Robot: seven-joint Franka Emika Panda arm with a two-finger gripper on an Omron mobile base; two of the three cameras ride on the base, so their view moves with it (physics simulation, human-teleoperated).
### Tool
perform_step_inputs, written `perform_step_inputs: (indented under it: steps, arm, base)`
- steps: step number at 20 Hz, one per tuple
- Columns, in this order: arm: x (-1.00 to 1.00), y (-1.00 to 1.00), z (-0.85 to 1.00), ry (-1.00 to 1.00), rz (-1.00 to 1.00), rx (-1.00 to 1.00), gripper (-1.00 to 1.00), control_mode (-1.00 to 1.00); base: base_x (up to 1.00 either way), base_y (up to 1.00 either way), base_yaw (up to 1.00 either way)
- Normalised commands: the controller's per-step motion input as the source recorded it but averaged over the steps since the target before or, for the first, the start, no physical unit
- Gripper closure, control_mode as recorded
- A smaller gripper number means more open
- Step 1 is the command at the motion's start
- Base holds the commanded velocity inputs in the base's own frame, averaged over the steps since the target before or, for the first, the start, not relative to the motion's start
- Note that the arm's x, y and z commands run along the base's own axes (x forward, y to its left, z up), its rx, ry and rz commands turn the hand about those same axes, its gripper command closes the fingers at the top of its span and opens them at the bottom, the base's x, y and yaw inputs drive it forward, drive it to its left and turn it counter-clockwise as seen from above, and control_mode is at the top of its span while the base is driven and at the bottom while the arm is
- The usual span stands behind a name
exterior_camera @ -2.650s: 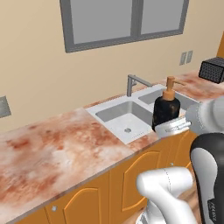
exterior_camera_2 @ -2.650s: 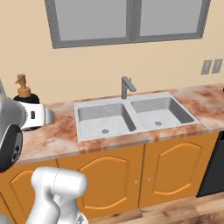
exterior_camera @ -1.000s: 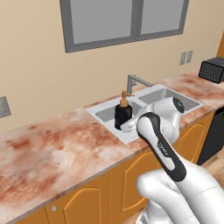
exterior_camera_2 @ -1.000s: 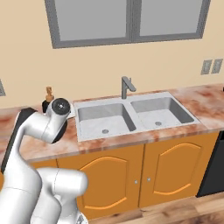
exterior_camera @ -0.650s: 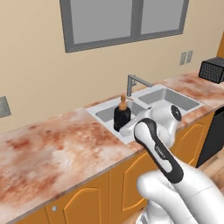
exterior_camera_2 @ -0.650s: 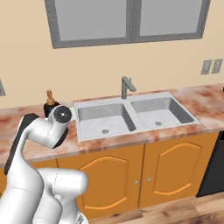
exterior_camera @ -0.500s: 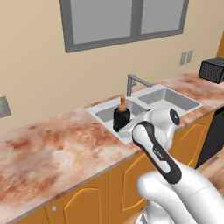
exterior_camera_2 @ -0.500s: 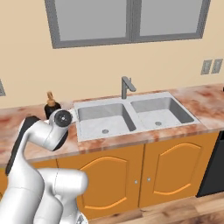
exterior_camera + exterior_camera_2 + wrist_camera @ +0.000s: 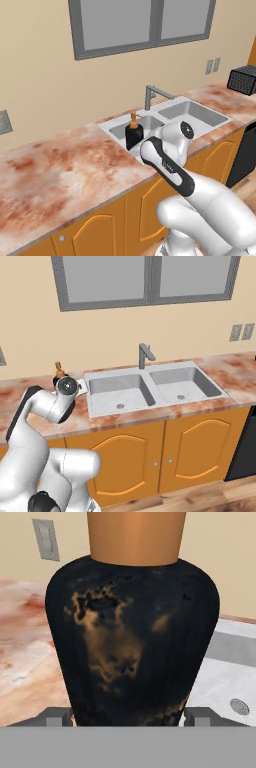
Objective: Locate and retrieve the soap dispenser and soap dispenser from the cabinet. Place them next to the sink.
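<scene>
While gripped, bulbous black soap dispenser (image 9: pixel 132 642), copper-mottled, smooth orange neck.

A black, rounded soap dispenser bottle (image 9: pixel 132 642) with a copper-orange collar sits between two grey fingertips (image 9: pixel 56 715), above mottled reddish countertop (image 9: pixel 25 657) and a grey sink basin (image 9: pixel 227 682).

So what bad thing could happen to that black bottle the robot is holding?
The black pump bottle with the copper-orange pump sits in the claw right at the edge of the light grey steel sink. Let go too far over, it might tip into the basin. The marbled reddish counter seems safer.
</scene>
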Motion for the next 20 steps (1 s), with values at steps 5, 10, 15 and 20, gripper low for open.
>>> perform_step_inputs:
  steps: [5, 10, 15, 20]
  arm:
    - [0.21, 0.09, -0.40, -0.04, -0.04, -0.02, 1.00, -1.00]
    - [0.22, 0.14, -0.57, -0.12, 0.00, 0.04, 1.00, -1.00]
    - [0.24, 0.03, -0.35, 0.03, 0.00, 0.02, 1.00, -1.00]
    - [0.20, 0.00, -0.16, 0.25, 0.00, -0.08, 1.00, -1.00]
  base:
    - [0.00, 0.00, 0.00]
    - [0.00, 0.00, 0.00]
    - [0.00, 0.00, 0.00]
    - [0.00, 0.00, 0.00]
